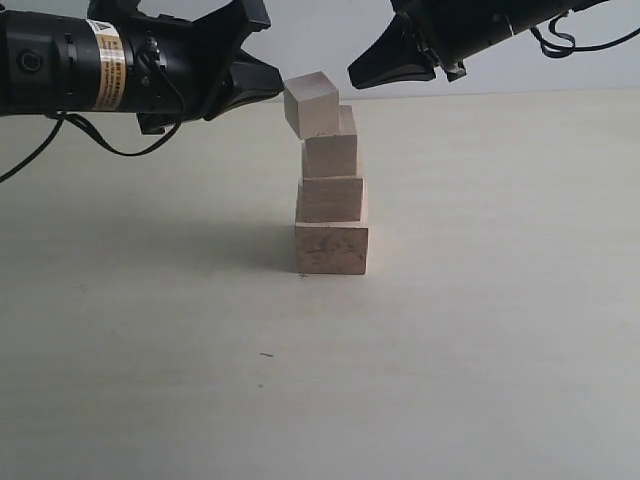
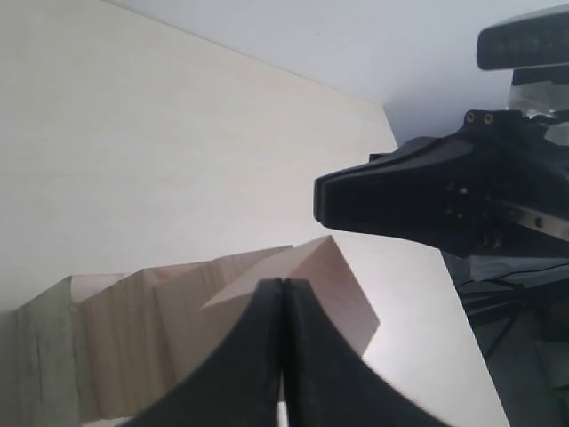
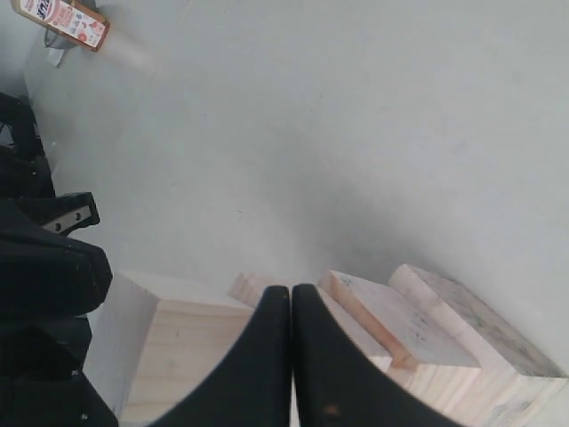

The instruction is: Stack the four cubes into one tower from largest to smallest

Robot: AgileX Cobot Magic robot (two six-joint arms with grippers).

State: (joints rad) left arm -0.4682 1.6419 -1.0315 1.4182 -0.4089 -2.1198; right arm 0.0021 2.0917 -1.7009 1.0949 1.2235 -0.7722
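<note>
Exterior view shows top cube (image 1: 311,103) tilted; wrist views show both end effectors (image 2: 282,285) (image 3: 291,291) closed.

Bright, even light, soft shadow falling left of the tower (image 1: 331,190)

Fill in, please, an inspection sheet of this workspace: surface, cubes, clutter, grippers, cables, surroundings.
surface: pale table, a few tiny dark specks.
job's things: tower of four cubes; largest cube lowest, two more sitting level on it; top cube tilted, overhanging to the left, not seated flat.
clutter: small orange-labelled object far off in the right wrist view; cannot identify.
grippers: left gripper shut, tip at the top cube's side, contact unclear; right gripper shut, apart from the tower, holding nothing.
cables: black cable hanging under the left arm; second cable by the right arm.
surroundings: plain pale wall.
</note>
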